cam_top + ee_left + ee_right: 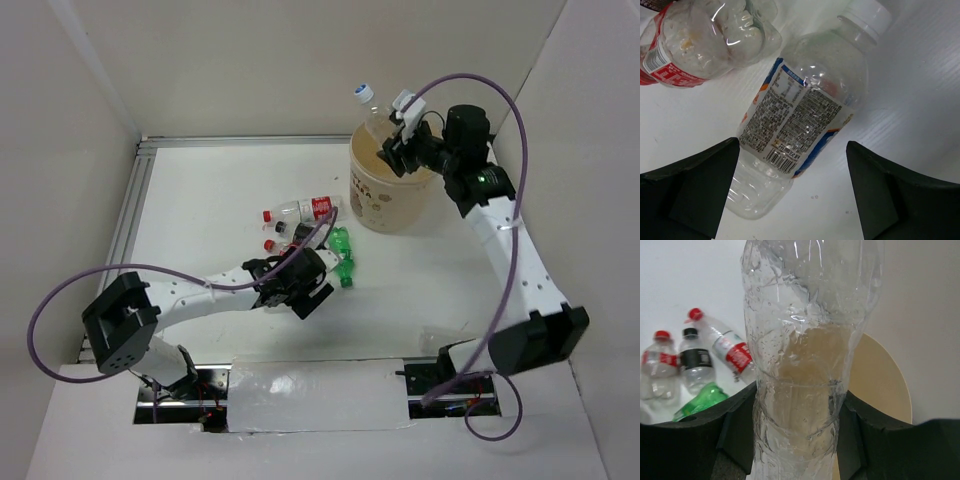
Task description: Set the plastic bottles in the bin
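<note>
My right gripper point(402, 150) is shut on a clear bottle point(374, 112) with a pale cap and holds it tilted over the rim of the beige bin point(385, 205). In the right wrist view the bottle point(805, 355) stands between the pads point(742, 420), with the bin's inside point(885, 385) behind it. My left gripper point(300, 285) is open and low over a clear bottle with a blue and white label point(800, 115), which lies on the table between the fingers point(695, 185). A red-labelled bottle point(685, 50) lies beside it. A green bottle point(343, 255) lies right of the left gripper.
Two more small bottles lie left of the bin: one with a red label point(308, 209), one with a black label point(278, 228). White walls enclose the table. A metal rail point(130, 215) runs along the left edge.
</note>
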